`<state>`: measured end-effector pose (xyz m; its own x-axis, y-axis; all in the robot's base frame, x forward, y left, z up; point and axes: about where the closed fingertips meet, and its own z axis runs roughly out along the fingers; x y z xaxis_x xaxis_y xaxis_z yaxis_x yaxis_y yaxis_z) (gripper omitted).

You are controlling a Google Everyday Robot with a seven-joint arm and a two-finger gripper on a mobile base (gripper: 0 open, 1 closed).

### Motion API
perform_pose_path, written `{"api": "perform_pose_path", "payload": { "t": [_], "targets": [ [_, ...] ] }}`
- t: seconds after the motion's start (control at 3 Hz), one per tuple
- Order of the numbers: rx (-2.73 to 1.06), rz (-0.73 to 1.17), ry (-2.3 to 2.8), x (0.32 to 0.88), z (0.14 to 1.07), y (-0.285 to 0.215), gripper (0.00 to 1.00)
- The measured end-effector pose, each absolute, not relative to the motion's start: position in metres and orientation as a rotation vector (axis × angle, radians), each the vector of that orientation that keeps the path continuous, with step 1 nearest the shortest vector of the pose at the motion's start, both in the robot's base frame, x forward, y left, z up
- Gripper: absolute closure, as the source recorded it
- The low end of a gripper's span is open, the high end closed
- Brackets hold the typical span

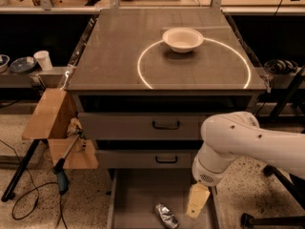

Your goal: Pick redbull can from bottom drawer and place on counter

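Over the bottom drawer (pixel 136 199) you held the pincer (pixel 197 202) beside the redbull can (pixel 166 215), seemingly for a grasp, its opening impossible to tell.

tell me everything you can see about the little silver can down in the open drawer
The redbull can is small, slim and shiny silver with darker patches, and its skin looks crinkled. It lies on its side, slanted, on the flat grey floor of the bottom drawer, near the picture's lower edge. Only the floor touches it. The gripper hangs just right of it in the view, apart from it.
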<state>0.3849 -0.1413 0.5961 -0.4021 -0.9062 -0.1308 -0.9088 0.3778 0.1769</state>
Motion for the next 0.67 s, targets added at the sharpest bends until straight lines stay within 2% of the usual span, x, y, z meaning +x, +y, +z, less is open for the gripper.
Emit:
{"api": "perform_pose_path", "payload": {
  "t": [0.67],
  "targets": [
    [-1.721, 0.297, 2.627, 0.3995, 0.5794, -0.1373, 0.00]
  ]
}}
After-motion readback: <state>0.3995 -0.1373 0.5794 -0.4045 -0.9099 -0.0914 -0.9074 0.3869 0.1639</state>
